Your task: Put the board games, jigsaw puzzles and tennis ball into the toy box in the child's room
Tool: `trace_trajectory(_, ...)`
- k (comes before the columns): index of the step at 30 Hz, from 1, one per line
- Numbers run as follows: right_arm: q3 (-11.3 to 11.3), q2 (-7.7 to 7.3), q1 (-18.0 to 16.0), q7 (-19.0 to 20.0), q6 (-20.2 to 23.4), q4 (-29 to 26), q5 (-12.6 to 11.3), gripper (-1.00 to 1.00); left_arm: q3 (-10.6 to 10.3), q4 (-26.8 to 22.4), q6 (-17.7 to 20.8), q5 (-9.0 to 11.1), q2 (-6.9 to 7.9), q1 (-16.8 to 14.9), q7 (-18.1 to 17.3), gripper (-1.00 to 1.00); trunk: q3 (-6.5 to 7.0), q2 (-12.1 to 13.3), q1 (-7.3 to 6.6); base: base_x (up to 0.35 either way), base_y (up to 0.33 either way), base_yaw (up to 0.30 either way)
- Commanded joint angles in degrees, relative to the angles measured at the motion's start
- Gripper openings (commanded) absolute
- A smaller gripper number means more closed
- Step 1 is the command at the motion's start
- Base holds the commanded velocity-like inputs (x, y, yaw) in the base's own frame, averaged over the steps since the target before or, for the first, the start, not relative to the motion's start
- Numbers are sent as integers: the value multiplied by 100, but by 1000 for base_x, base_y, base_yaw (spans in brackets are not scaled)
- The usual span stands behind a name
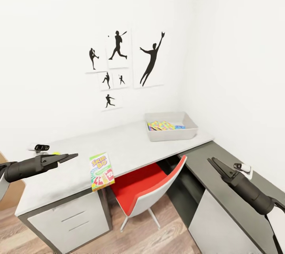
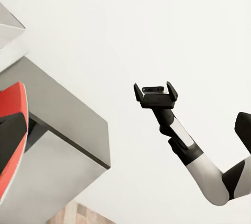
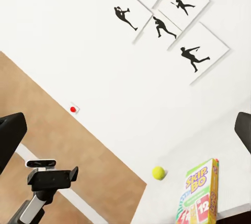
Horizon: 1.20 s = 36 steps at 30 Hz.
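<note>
**Both arms raised before the desk, nothing held**

The long pale grey worktop (image 1: 130, 143) runs along the white wall and meets a lower dark grey top (image 1: 233, 167) at the right corner. At its far right end sits the light grey open-topped toy box (image 1: 171, 132), with bright multicoloured jigsaw puzzles (image 1: 160, 126) and a sliver of a blue flat box (image 1: 180, 127) lying inside. The yellow-green-red "Skip-Bo" board game (image 1: 101, 171) lies flat at the worktop's front edge, partly overhanging it. The small yellow-green tennis ball (image 3: 158, 172) rests on the worktop near that game, towards the left end.

A red-seated, white-shelled chair (image 1: 148, 186) is pushed under the worktop just right of the game, beside the white drawer unit (image 1: 69, 218). Black silhouette pictures of ball players (image 1: 118, 60) hang on the wall above.

The left gripper (image 1: 69, 156) hangs over the worktop's left end, its fingers released and grasping nothing. The right gripper (image 1: 213, 163) hangs over the dark top, fingers likewise spread and unladen.
</note>
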Motion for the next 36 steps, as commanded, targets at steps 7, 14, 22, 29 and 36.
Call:
trace_trajectory(7, -2, 0, -5, 0, 38, 0, -27, 100, -17, 30, 90, 12, 0, -4, -21, 100, -13, -12, 2, -53, -1, 0)
trace_trajectory(14, -2, 0, -5, 0, 38, 0, -29, 100, -185, 697, 256, 29, 0, -79, 405, 100, -13, -12, 2, -2, 0, 0)
trace_trajectory(22, -2, 0, -5, -1, 43, 0, -31, 100, -217, 1421, 569, 20, -266, -278, 1538, 100, -13, -12, 2, 0, 0, 0)
trace_trajectory(29, -5, 0, -5, -6, 46, 0, -42, 100, -219, 1455, 603, 12, -349, -288, 1640, 100, -13, -12, 2, 0, 0, 0)
trace_trajectory(36, -2, 2, -5, -22, 40, 0, -39, 100, -219, 1458, 607, 16, -356, -286, 1649, 100, -13, -12, 2, 0, 0, 0)
